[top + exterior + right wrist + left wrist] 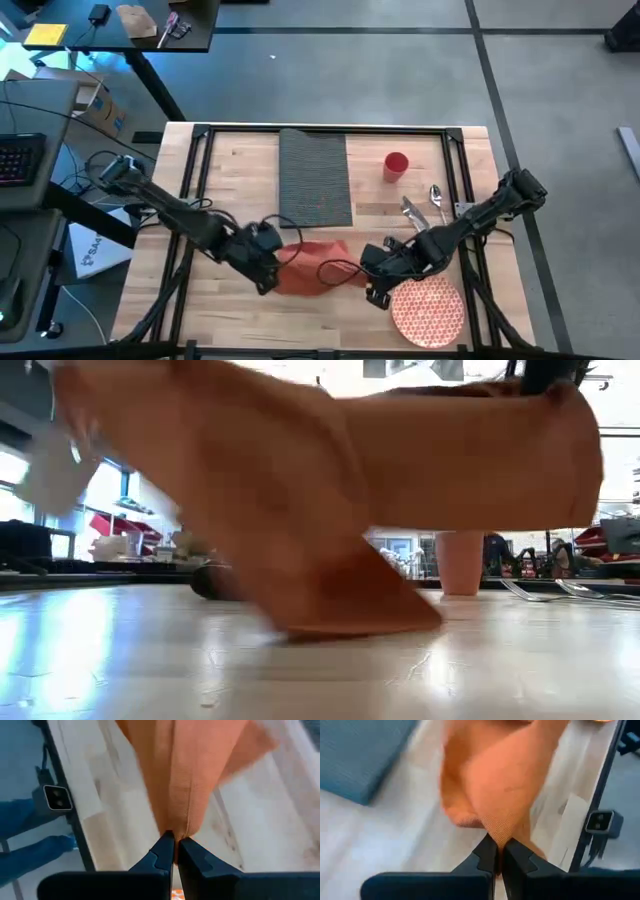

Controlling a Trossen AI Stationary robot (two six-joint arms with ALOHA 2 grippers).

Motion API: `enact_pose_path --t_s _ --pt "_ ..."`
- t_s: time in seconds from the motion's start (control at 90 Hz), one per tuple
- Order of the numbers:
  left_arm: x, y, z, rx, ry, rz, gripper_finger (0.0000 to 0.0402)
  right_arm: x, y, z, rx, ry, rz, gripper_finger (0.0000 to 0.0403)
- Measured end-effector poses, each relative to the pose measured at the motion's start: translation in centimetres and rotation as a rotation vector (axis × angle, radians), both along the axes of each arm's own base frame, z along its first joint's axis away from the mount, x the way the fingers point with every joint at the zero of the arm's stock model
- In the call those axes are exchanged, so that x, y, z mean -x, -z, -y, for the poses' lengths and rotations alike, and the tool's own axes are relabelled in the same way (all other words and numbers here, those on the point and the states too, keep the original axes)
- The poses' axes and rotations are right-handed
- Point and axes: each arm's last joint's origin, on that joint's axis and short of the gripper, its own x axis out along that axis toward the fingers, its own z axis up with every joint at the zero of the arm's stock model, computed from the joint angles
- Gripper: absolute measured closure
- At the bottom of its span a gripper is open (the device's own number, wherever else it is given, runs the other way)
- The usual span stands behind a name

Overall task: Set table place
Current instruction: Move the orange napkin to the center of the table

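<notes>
The table (240, 190) is a light wooden top on a black frame. On it the dark ribbed placemat (315, 178) lies lengthwise toward the far edge, near the middle. Just off the placemat's near end, the orange napkin (312, 266) is held up between the 2 arms, its lower fold touching the wood. The patterned plate (428, 311) sits to the right of the placemat's near end, by the table's near edge. The red cup (396, 165) stands just right of the placemat; the spoon (437, 198) and fork (413, 212) lie to the right of the cup and slightly nearer. The left gripper (497, 857) is pinched tight on one napkin corner, the right gripper (174, 851) likewise on another.
</notes>
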Motion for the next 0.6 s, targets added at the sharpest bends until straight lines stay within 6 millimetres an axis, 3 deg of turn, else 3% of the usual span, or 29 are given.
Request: enact_pose_path --t_s 0.089,0.189,0.389,0.5,0.6 --pt "0.3 -1.3 -0.4 -0.065 0.038 -0.018 0.0401 0.2 1.7 0.5 -0.030 0.078 -0.031 0.0402" --pt "0.3 -1.2 -0.7 -0.094 0.063 -0.044 0.0401 0.4 3.1 1.0 -0.092 0.121 -0.085 0.0383" --pt "0.0 -1.2 -0.3 -0.140 0.152 -0.059 0.0401 0.8 3.4 1.6 -0.125 0.076 -0.183 0.0271" --pt "-0.2 -3.6 -0.3 -0.175 0.191 0.021 0.0401 1.1 1.9 1.9 -0.078 0.104 -0.174 0.0206" --pt "-0.3 -7.3 -0.5 -0.193 0.244 0.141 0.0401 1.5 0.3 2.3 -0.015 0.142 -0.100 0.0172"
